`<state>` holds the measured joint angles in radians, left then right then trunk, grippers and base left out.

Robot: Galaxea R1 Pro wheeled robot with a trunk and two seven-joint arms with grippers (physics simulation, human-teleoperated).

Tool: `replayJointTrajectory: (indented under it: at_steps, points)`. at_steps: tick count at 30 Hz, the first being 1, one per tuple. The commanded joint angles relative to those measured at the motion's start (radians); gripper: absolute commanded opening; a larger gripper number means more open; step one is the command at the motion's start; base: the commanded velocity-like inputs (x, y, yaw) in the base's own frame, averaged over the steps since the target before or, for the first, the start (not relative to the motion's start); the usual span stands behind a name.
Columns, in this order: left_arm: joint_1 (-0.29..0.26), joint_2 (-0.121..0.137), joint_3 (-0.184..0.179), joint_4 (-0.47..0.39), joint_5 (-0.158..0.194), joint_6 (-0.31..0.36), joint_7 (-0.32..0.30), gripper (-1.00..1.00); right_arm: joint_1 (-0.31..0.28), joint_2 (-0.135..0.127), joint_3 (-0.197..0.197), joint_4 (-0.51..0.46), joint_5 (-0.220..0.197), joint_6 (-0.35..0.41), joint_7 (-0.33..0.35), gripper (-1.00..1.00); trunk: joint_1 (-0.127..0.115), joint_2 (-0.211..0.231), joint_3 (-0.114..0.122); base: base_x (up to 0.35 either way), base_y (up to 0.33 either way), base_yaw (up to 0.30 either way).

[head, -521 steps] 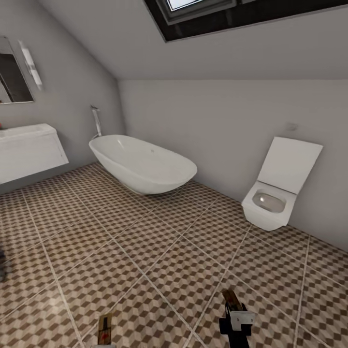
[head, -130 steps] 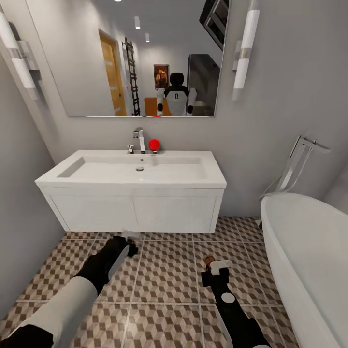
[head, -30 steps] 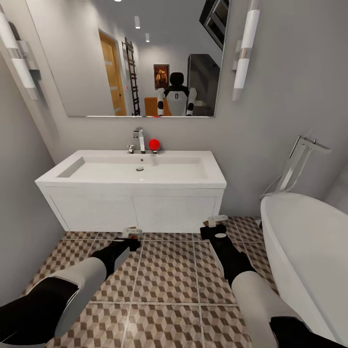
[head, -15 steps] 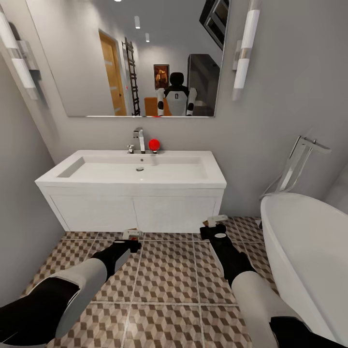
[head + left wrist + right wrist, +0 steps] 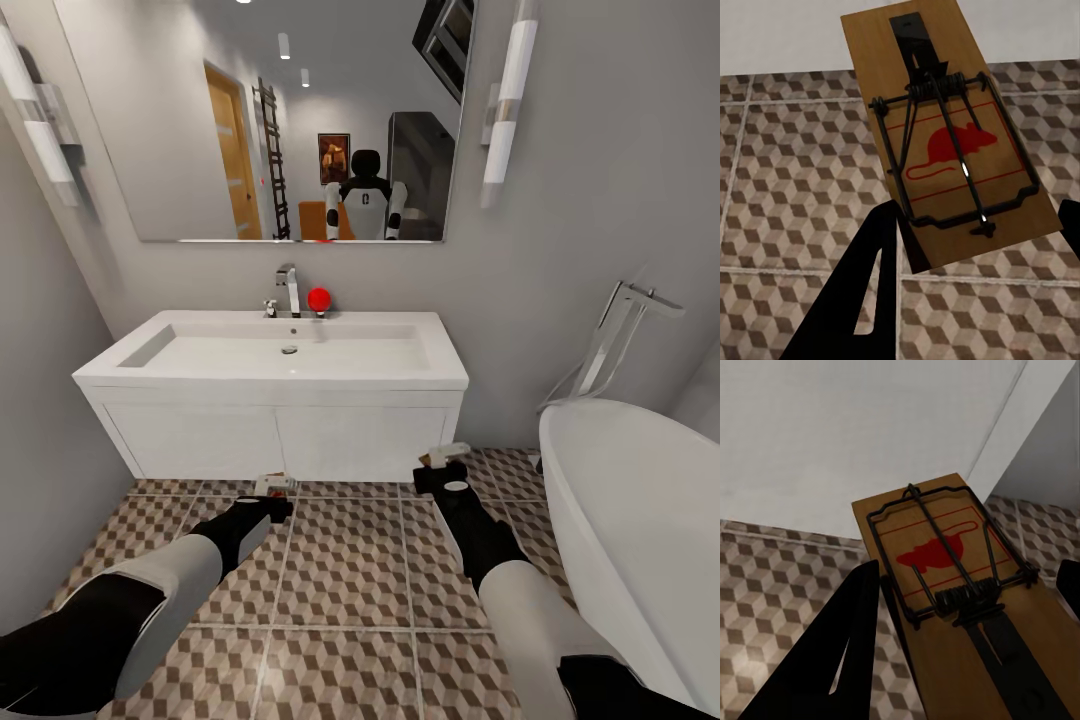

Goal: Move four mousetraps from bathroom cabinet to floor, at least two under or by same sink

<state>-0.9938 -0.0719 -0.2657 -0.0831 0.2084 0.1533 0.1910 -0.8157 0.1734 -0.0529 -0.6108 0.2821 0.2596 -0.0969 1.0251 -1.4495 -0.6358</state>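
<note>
**Both traps down at the vanity**

We're facing the bathroom sink (image 5: 290, 350) over the cube-tiled bathroom floor (image 5: 350, 580). We've got the left gripper (image 5: 275, 487) and right gripper (image 5: 445, 460) low at its front edge, each clamped on a mousetrap (image 5: 949, 142) (image 5: 960, 585), probably so both land beside the sink.

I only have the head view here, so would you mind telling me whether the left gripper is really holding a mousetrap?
Observer: Yes. In the left wrist view the left mousetrap sits between the left gripper's fingers, red mouse print facing the camera.
Operator: Thanks, and the right one?
Observer: The right gripper also holds a trap, the right mousetrap, pointing toward the white vanity.
Operator: Is either trap on the tiles?
Observer: Both look raised above the bathroom floor, not lying on it.
</note>
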Motion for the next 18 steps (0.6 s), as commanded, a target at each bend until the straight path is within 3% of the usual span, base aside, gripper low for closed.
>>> replayJointTrajectory:
  at_steps: [1,5,18]
  points:
    - [0.000,0.000,-0.009,-0.002,0.008,0.006,0.006,-1.00,0.000,0.001,-0.003,-0.002,0.009,0.005,0.000,-1.00,0.000,0.000,-0.001,0.000,0.000,0.000]
    - [0.000,0.001,-0.009,-0.001,0.008,0.006,0.007,-1.00,0.000,0.001,-0.003,-0.005,0.009,0.004,0.000,-1.00,0.008,-0.014,-0.008,0.000,0.000,0.000]
    - [0.000,0.001,-0.009,-0.001,0.008,0.006,0.007,-1.00,0.000,0.001,-0.003,-0.006,0.009,0.004,0.000,-1.00,0.057,-0.105,-0.068,0.000,0.000,0.000]
